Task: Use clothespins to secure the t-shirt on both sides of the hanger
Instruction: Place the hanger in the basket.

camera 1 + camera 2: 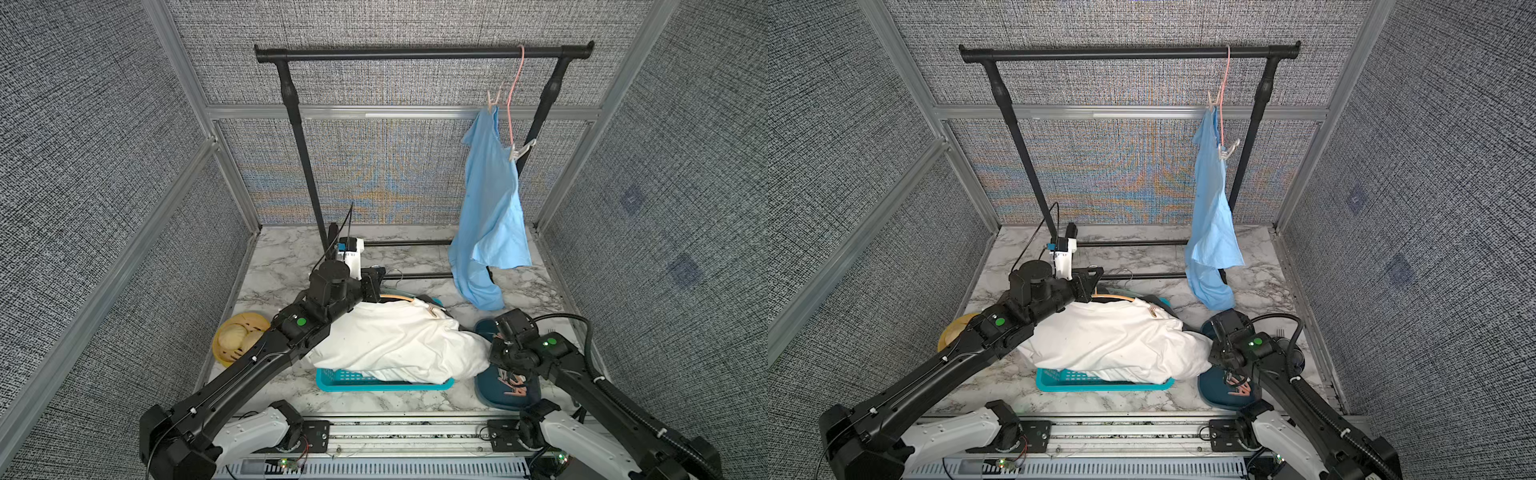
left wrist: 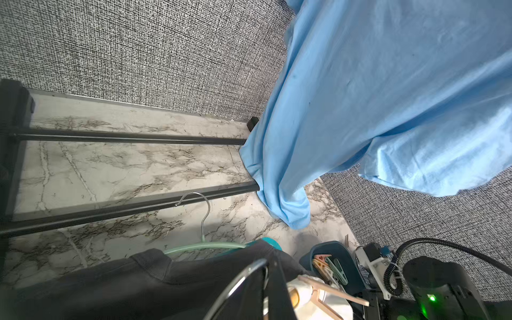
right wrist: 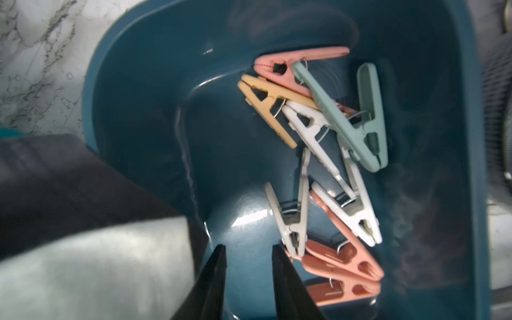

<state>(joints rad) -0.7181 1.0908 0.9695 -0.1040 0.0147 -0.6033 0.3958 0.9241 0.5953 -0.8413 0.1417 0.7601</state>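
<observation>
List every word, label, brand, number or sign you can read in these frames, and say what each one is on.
No readable text in any view.
White camera housing on the right arm, left wrist view: faint marks, too small and blurred to read.
Pink shapes in the dark blue bin, in both top views: clothespins, not lettering.

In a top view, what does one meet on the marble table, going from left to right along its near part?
Yellow round basket → white t-shirt → dark blue bin.
</observation>
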